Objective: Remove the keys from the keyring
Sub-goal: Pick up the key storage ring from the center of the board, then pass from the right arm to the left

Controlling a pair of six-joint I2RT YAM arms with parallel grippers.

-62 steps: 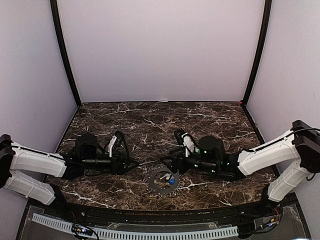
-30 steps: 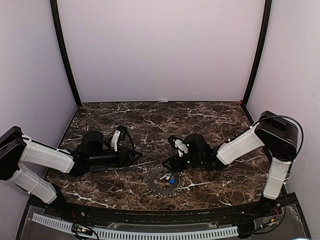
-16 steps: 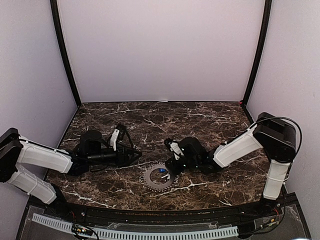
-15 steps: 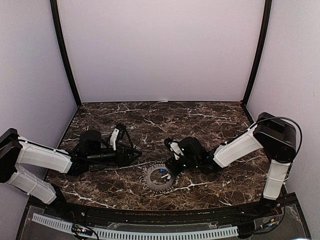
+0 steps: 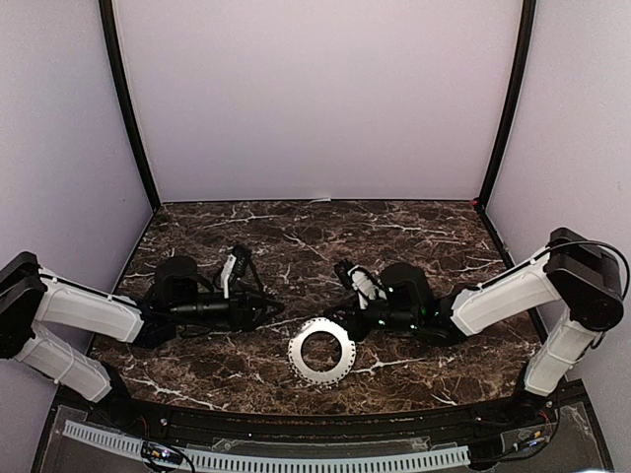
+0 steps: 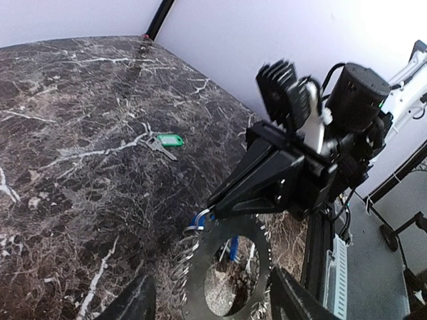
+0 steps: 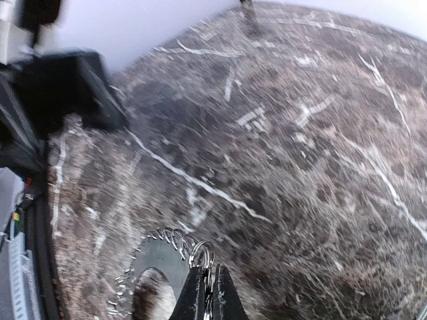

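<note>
Keyring (image 5: 320,351), from above, sits by the desk's (image 5: 414,232) near edge. Left wrist: left fingers (image 6: 137,303) spread wide before it; best brace its rim. Right wrist: right fingers (image 7: 192,300) pinched shut on its looped edge; pull gently.

The table (image 5: 296,232) is dark brown like marble, with thin white lines running all over it. The walls (image 5: 315,99) are pale purple, and black poles (image 5: 123,108) stand in the back corners. The left arm (image 5: 84,310) and the right arm (image 5: 503,294) are white with black joints and black ends. The keyring (image 5: 295,353) looks shiny light grey from above. From the left wrist it looks dark grey, with silvery teeth. The green key (image 6: 170,140) has a bright green head and a silver blade. The blue keys (image 6: 233,247) show as bits of bright blue at the keyring. A white ribbed strip (image 5: 266,459) runs along the front edge.
</note>
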